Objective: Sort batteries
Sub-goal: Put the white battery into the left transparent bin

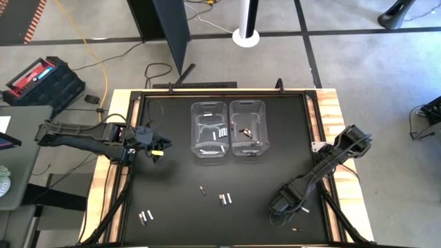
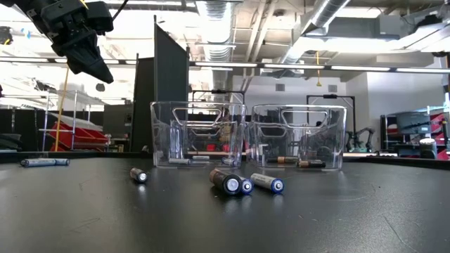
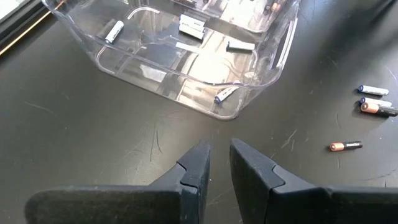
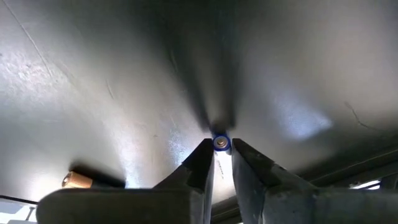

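My right gripper [image 4: 221, 151] is low over the black table near its front right corner [image 1: 279, 205], shut on a small battery with a blue-ringed end [image 4: 221, 144]. A copper-ended battery [image 4: 78, 180] lies beside it on the table. My left gripper [image 3: 219, 152] hangs slightly open and empty above the table's left side [image 1: 160, 146], short of the left clear bin [image 1: 209, 129]. Loose batteries lie on their sides on the table [image 1: 225, 199], [image 1: 202, 190], [image 1: 146, 216]. More lie in both bins. My right gripper pinches the battery between its two fingertips [image 4: 202, 155], close to the blue-ringed end [image 4: 221, 144] that faces the wrist camera. The fingers slant steeply down from above. The fingers and glare hide the rest of the battery and whether it rests on the table.
Two clear bins [image 2: 199, 133], [image 2: 299, 135] stand side by side at the middle far part of the table. A few batteries lie in front of them [image 2: 232, 183], [image 2: 138, 175], [image 2: 43, 161]. Bare black table surface lies between the arms.
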Available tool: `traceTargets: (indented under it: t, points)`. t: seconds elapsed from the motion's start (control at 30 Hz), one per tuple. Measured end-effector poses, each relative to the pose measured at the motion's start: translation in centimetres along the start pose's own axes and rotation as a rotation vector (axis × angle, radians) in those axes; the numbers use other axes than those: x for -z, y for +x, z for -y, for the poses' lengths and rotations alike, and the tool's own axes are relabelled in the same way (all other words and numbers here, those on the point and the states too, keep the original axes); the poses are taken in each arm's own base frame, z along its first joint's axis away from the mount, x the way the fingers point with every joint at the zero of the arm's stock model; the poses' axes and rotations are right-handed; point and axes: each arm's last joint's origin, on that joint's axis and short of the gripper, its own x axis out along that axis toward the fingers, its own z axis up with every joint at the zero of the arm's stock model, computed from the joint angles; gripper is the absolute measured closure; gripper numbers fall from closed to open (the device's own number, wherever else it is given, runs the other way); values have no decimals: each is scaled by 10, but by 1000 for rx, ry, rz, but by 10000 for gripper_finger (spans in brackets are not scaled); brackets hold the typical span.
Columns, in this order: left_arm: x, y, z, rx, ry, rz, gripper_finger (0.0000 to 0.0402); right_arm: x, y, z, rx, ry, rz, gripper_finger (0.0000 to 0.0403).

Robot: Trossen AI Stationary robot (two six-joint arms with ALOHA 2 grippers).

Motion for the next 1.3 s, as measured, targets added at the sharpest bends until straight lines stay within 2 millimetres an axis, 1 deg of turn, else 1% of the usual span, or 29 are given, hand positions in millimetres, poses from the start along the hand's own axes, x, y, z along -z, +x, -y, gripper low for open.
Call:
traceTargets:
  t: [0.37, 0.5, 0.83, 1.1, 1.3]
  points:
    - [0, 0, 0, 0, 0, 0, 345, -11, -6, 1, -21, 12, 2, 332]
    - [0, 0, 0, 0, 0, 0, 345, -17, -15, -3, -49, 3, 48, 332]
    - [0, 0, 0, 0, 0, 0, 345, -46, -54, -14, -157, 5, 194, 332]
    - [0, 0, 0, 0, 0, 0, 345, -71, -95, -20, -264, -10, 312, 332]
    - [0, 0, 0, 0, 0, 0, 345, -90, -126, -24, -376, -24, 438, 332]
